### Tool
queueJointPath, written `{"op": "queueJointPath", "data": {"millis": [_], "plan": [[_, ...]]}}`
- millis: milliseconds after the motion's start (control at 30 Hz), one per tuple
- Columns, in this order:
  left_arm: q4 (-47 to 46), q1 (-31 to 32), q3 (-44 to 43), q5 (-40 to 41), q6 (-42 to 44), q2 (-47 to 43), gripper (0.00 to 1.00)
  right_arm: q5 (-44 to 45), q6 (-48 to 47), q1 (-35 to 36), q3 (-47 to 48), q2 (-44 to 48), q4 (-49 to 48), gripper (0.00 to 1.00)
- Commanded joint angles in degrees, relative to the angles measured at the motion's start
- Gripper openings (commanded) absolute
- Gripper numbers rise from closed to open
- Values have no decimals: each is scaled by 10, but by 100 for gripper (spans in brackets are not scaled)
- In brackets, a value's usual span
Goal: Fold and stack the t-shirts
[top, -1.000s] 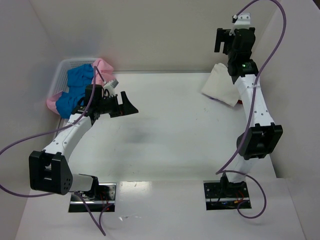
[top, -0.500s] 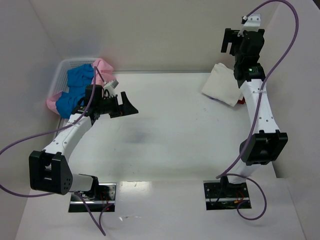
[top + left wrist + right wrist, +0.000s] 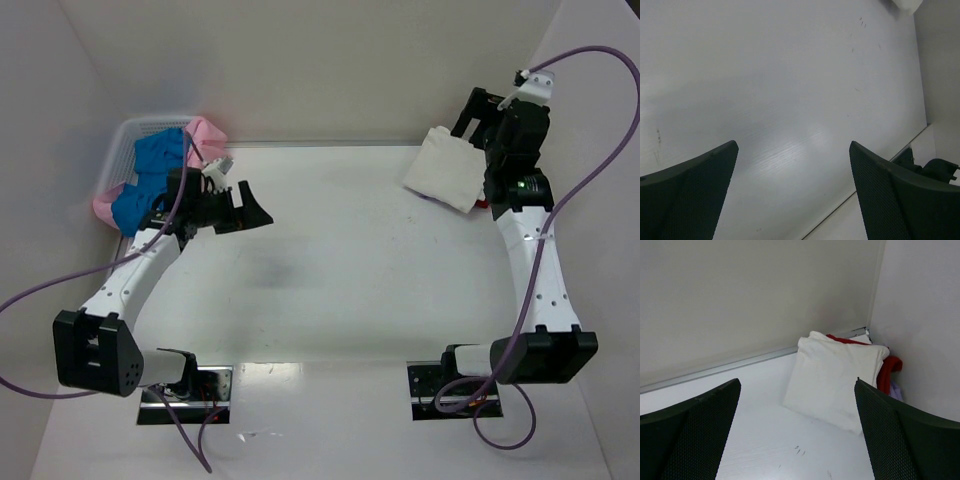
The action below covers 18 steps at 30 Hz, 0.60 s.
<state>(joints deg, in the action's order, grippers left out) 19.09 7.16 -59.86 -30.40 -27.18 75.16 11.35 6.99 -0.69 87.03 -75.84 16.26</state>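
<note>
A folded cream-white t-shirt lies at the table's back right corner on top of a red t-shirt. In the right wrist view the cream-white shirt covers the red one, and a lavender edge shows beneath. Blue t-shirts and pink t-shirts are bunched in the basket at the back left. My right gripper is open and empty, raised near the stack. My left gripper is open and empty above bare table beside the basket.
A white plastic mesh basket stands at the back left against the wall. White walls close in the table at the back and on both sides. Purple cables loop from both arms. The table top lies between the arms.
My right arm has swung to the right and drawn back toward the cream-white shirt, its gripper still open. My left arm has barely moved.
</note>
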Motion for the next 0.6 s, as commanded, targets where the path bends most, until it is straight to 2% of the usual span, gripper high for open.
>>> {"op": "queueJointPath", "data": {"millis": [0, 200, 367, 567], "plan": [[7, 1, -55, 46, 19, -51, 100, 3, 50, -5, -33, 36, 1, 100], [14, 1, -120, 87, 31, -68, 100, -29, 63, -5, -112, 82, 10, 100], [44, 1, -141, 134, 48, -80, 100, -43, 130, -5, -151, 94, 32, 100], [85, 1, -180, 209, 72, -94, 100, -101, 179, -5, -216, 128, -5, 100]]}}
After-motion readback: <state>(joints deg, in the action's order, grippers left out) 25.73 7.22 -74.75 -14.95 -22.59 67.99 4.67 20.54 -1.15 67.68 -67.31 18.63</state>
